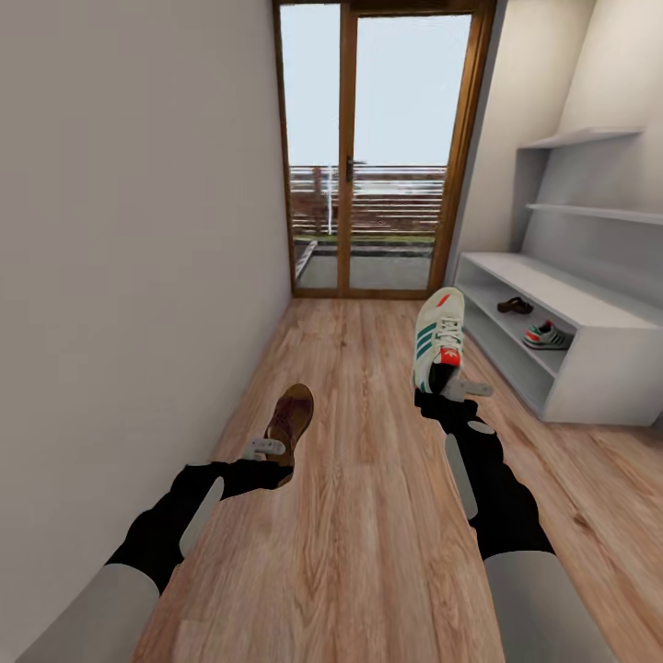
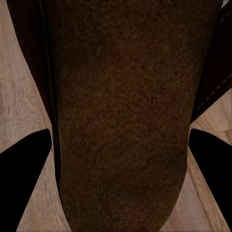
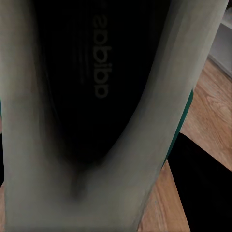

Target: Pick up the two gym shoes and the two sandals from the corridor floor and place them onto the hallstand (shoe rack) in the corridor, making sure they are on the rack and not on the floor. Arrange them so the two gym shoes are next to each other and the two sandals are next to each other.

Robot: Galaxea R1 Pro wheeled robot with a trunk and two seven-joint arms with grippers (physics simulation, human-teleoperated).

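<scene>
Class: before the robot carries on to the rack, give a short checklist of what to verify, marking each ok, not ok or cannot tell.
1. Left claw holds sandal: ok.
2. Right claw holds gym shoe: ok.
3. Both held clear of the floor: ok.
4. Other sandal and sneaker inside the hallstand: ok.
5. Space beside each for its partner: cannot tell.
6. Grip firmness: cannot tell.

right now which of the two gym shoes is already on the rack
The gym shoe in the hallstand's open shelf compartment, beside a sandal. The other gym shoe is held off the floor in the right gripper.
</scene>
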